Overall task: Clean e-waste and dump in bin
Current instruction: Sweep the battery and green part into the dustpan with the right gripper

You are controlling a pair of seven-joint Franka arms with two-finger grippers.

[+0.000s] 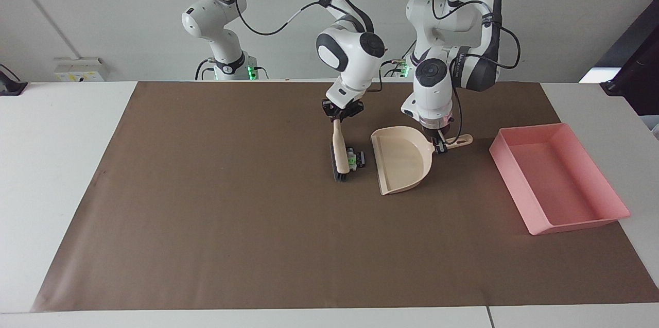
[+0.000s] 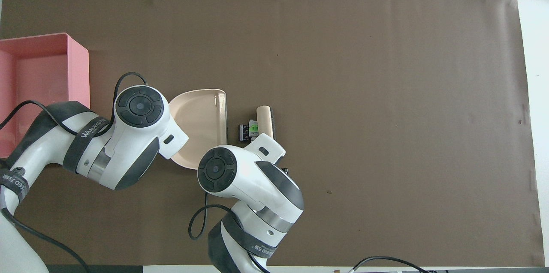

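Note:
The e-waste lies on the brown mat: a white-grey scrap with a green spot [image 1: 351, 160] [image 2: 254, 127] and a small black part [image 1: 361, 158] [image 2: 243, 131] beside it. My right gripper [image 1: 342, 114] is shut on the handle of a beige brush [image 1: 338, 145] [image 2: 265, 118], whose dark bristles rest against the scraps. My left gripper [image 1: 440, 145] is shut on the handle of the beige dustpan [image 1: 401, 160] [image 2: 200, 114], whose open mouth faces the scraps with a small gap. The pink bin [image 1: 512, 189] [image 2: 84, 71] sits at the left arm's end of the table. The overhead view hides both grippers under their arms.
The brown mat [image 1: 231, 225] covers most of the white table [image 1: 56, 153]. The bin is empty. Both arms stand close together toward the left arm's end of the mat.

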